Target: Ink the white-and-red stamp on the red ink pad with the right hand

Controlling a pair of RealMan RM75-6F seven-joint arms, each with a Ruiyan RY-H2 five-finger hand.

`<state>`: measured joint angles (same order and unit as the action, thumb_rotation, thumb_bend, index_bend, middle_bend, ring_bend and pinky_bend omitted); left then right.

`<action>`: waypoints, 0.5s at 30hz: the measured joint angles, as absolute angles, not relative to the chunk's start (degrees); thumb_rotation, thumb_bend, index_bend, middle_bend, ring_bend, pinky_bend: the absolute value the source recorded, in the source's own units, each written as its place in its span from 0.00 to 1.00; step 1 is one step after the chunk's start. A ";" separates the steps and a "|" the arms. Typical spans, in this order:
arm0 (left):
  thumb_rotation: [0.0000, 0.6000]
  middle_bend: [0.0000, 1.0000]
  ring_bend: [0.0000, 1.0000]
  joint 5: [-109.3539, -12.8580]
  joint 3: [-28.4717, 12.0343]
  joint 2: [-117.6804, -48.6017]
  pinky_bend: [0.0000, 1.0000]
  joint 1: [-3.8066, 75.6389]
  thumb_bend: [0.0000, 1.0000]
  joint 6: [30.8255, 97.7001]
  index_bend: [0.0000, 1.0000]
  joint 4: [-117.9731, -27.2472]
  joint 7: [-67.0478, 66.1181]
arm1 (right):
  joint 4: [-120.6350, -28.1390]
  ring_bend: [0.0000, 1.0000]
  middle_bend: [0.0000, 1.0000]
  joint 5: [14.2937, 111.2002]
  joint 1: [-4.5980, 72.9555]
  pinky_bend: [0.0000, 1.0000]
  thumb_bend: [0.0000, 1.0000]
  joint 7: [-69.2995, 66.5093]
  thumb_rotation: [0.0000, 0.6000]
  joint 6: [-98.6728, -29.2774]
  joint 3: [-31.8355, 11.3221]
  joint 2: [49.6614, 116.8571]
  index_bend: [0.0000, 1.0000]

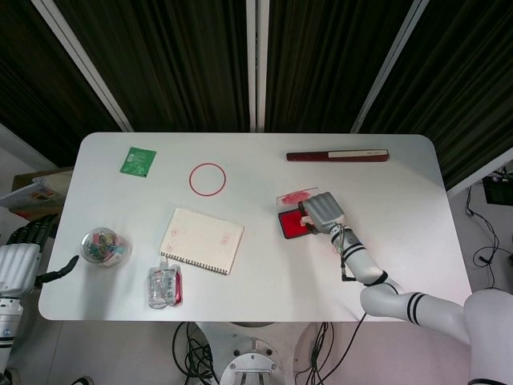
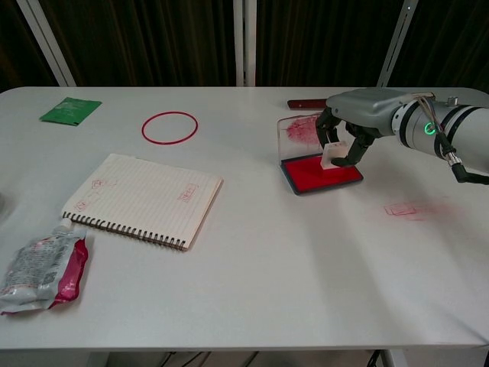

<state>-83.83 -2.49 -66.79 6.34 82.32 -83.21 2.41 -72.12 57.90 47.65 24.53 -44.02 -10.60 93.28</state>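
My right hand grips the white-and-red stamp, which stands upright with its lower end down on the red ink pad. The pad's clear lid, smeared with red ink, stands open behind it. In the head view the hand covers only part of the stamp and part of the pad. My left hand hangs off the table's left edge, holding nothing, its fingers partly curled.
A spiral notebook with red stamp marks lies left of centre. A red ring, green packet, snack pouch, jar of clips and dark red box also sit on the white table. Red ink smudges mark the table right of the pad.
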 measured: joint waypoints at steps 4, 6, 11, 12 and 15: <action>0.30 0.11 0.13 -83.71 -2.49 -66.82 0.20 6.32 0.19 82.20 0.06 -82.98 2.63 | -71.10 0.85 0.54 57.49 47.80 0.92 0.29 24.09 1.00 -43.84 -10.12 93.78 0.61; 0.31 0.11 0.13 -83.70 -2.46 -66.87 0.20 6.31 0.20 82.14 0.06 -82.85 2.76 | -70.70 0.85 0.55 57.41 47.84 0.92 0.29 23.92 1.00 -43.79 -9.96 93.98 0.61; 0.30 0.11 0.13 -83.71 -2.43 -66.88 0.20 6.20 0.19 82.27 0.06 -82.72 2.88 | -69.57 0.85 0.55 57.49 48.06 0.92 0.30 23.47 1.00 -43.74 -9.63 94.69 0.62; 0.30 0.11 0.13 -83.68 -2.44 -66.85 0.20 6.15 0.19 82.34 0.06 -82.69 2.91 | -69.39 0.85 0.55 57.55 48.10 0.92 0.30 23.38 1.00 -43.75 -9.56 94.82 0.62; 0.31 0.11 0.13 -83.64 -2.47 -66.81 0.20 6.07 0.20 82.43 0.06 -82.65 2.98 | -68.98 0.85 0.55 57.74 48.19 0.92 0.30 23.11 1.00 -43.77 -9.36 95.07 0.62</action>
